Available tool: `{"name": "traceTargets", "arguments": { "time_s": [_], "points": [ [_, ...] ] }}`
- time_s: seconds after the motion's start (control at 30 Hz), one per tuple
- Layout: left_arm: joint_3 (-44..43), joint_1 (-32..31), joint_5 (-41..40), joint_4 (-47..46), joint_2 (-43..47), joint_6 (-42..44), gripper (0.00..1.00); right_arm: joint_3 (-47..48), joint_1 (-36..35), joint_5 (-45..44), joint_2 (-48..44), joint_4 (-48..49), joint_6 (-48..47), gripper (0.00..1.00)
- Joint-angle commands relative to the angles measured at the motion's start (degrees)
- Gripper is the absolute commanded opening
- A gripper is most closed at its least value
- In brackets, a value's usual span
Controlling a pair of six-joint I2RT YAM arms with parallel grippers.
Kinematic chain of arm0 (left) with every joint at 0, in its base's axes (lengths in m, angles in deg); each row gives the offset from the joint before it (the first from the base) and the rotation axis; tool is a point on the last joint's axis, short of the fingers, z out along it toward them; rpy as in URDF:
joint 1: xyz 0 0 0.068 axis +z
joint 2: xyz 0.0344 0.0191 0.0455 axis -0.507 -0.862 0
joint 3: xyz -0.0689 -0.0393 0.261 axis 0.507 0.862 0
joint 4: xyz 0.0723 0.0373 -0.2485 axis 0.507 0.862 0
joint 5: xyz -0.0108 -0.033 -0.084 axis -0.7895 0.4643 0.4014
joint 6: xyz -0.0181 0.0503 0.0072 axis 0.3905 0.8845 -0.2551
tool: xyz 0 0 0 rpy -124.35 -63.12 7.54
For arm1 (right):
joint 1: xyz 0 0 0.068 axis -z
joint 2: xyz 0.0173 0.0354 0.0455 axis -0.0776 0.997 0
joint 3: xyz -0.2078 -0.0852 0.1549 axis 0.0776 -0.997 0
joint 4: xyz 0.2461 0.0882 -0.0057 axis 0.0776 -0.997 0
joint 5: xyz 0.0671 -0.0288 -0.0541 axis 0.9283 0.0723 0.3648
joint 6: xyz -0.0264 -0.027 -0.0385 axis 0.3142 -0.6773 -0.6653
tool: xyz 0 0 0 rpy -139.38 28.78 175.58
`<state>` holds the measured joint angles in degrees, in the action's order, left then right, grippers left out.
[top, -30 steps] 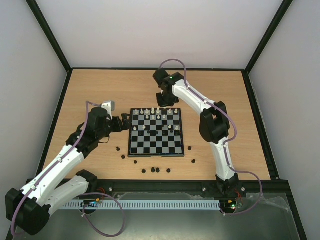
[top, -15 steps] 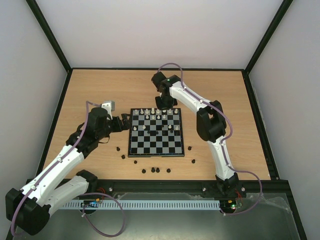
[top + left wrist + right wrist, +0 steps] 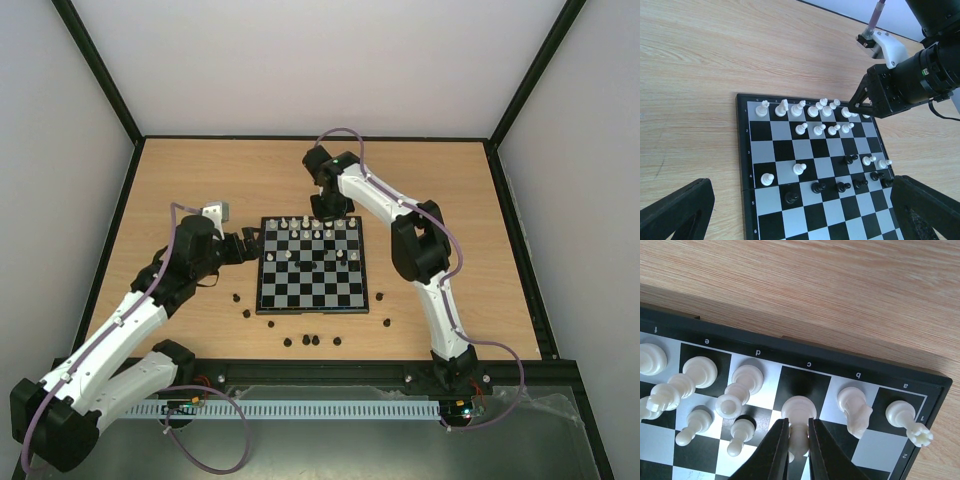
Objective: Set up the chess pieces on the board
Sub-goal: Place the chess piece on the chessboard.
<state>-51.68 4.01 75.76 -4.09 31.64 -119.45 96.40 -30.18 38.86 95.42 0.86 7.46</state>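
The board lies mid-table, with white chess pieces on its far rows and a few black ones mid-board. My right gripper is at the far edge, shut on a white piece. That piece's base is over the black square marked c, between a tall white piece and a knight. I cannot tell whether it touches the square. My left gripper hangs open at the board's left edge, its fingers wide apart and empty.
Several loose black pieces lie on the wood off the board: near its front-left corner, along the front and by the front-right corner. Black frame rails border the tabletop.
The right arm has shifted slightly left along the board's far edge, still gripping the white piece. The left arm has not moved.
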Motion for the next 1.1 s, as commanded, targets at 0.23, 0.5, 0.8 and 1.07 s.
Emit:
{"name": "traceTargets", "arguments": {
  "time_s": [0.23,0.5,0.8,1.07],
  "points": [
    [0.80,-0.26,-0.26,-0.35,0.72,0.03,0.99,1.30,-0.35,0.23,2.13,-2.52,-0.70,0.11],
    [0.81,-0.27,-0.26,-0.35,0.71,-0.06,0.99,1.39,-0.34,0.03,2.20,-1.50,-0.79,0.12],
    [0.86,-0.27,-0.27,-0.43,0.70,-0.07,0.99,1.98,-0.35,-0.30,3.10,-1.28,-0.70,0.14],
    [0.82,-0.27,-0.12,-0.52,0.52,-0.03,1.00,2.77,-0.26,-1.20,3.23,-1.06,-0.43,0.16]
  ]
}}
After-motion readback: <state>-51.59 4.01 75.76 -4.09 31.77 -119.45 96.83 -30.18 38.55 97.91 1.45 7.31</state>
